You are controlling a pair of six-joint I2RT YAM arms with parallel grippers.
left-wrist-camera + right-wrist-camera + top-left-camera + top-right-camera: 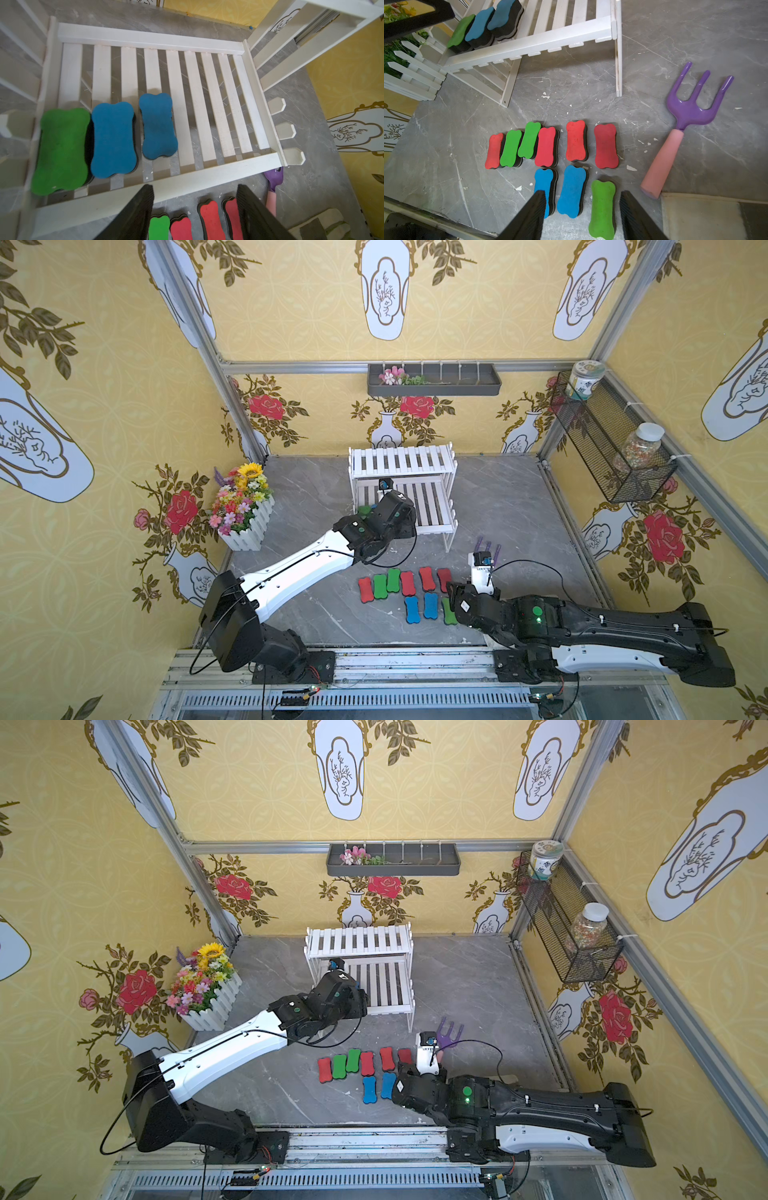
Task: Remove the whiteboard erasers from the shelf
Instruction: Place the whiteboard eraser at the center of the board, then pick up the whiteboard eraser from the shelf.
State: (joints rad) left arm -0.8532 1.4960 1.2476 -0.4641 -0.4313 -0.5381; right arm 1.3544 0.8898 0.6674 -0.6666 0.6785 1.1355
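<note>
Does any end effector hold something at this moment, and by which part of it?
Nothing is held. The left end effector stands open near the shelf; the right end effector stands open above erasers lying on the table.

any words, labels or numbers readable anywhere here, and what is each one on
None reads clearly.
jar label: blurred marks, unreadable
white sticker on the right arm: too small to read
white mark near the end of the left arm: unclear
</note>
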